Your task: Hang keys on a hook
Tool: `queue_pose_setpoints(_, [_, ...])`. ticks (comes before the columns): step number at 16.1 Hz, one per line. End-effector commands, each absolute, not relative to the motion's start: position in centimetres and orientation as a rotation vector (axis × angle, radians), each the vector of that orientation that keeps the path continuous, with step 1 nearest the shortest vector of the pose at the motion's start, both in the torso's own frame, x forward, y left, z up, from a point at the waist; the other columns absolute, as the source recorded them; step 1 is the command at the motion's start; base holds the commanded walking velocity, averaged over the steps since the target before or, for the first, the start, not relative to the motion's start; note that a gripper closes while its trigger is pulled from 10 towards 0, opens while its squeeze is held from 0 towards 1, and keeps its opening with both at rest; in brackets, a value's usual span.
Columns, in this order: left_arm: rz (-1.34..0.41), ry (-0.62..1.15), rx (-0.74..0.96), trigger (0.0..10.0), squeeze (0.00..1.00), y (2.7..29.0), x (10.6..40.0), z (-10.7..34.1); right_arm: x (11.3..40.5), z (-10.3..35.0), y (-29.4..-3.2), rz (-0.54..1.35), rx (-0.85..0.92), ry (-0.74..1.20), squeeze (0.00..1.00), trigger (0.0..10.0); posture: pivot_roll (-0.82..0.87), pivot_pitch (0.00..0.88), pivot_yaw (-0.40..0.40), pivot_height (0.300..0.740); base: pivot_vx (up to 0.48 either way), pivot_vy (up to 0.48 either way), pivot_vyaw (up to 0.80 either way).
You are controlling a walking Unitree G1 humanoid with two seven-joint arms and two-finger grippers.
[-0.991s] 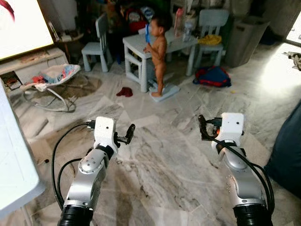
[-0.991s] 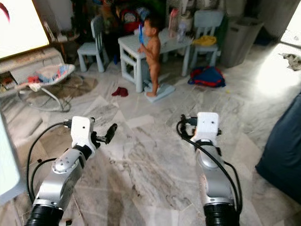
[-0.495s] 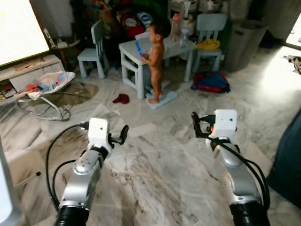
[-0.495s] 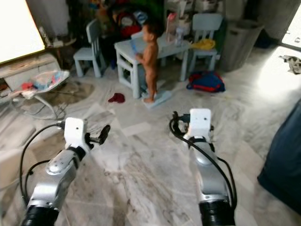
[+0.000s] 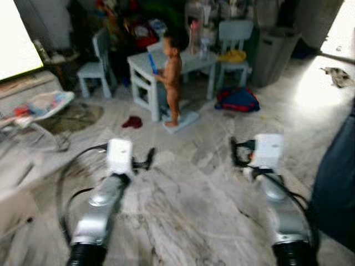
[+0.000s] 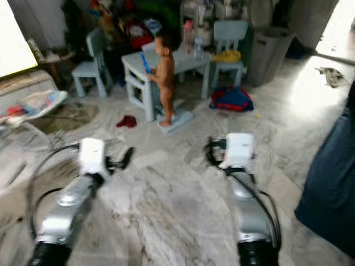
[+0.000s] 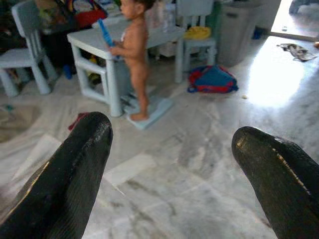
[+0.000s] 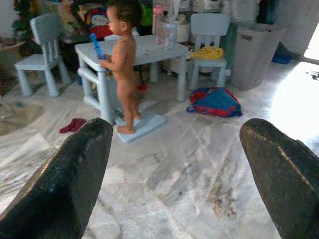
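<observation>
Both arms reach forward over the marble floor (image 5: 188, 221), left claw (image 7: 169, 164) and right claw (image 8: 174, 164) spread wide and empty. Keys and hook cannot be made out in the blurred head views; finding them seems the step ahead. A child (image 6: 163, 77) stands by a small table (image 6: 183, 60) ahead.

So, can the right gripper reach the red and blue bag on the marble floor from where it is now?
Probably not: the right gripper hangs open far short of the red and blue bag; open marble floor lies between.
</observation>
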State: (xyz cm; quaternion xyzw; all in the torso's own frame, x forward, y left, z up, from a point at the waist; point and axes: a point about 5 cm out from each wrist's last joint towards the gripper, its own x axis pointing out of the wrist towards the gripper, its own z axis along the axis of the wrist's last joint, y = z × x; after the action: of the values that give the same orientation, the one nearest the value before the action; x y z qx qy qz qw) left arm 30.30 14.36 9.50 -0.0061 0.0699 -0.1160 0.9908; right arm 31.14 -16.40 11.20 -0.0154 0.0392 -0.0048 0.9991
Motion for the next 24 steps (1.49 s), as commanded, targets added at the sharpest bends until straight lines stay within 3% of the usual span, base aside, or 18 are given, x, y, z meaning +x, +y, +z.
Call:
queue_pose_setpoints(1, [-0.26, 0.132, -0.014, 10.0, 0.0, 13.4, 30.5, 9.9, 31.2, 11.8, -17.5, -0.046, -0.037, 0.063, 0.0, 10.0, -0.03, 0.0, 0.018, 0.74, 0.401, 0.0, 0.0])
queue_pose_setpoints(10, [-0.254, 0.172, 0.028, 10.0, 0.0, 14.2, 31.0, 9.3, 31.2, 10.9, -18.1, -0.06, -0.017, 0.095, 0.0, 10.0, -0.03, 0.0, 0.029, 0.74, 0.368, 0.0, 0.0])
queue_pose_setpoints(19, [-0.197, 0.199, 0.087, 10.0, 0.0, 16.5, 33.1, 9.5, 31.0, 8.7, -20.4, -0.097, -0.032, 0.169, 0.0, 10.0, -0.05, 0.0, 0.051, 0.74, 0.0, 0.0, 0.0])
queue_pose_setpoints(24, [-0.125, 0.286, 0.123, 10.0, 0.0, 19.5, 34.1, 8.6, 31.9, 8.0, -20.9, -0.091, -0.033, 0.195, 0.0, 10.0, -0.04, 0.0, 0.046, 0.74, 0.0, 0.0, 0.0])
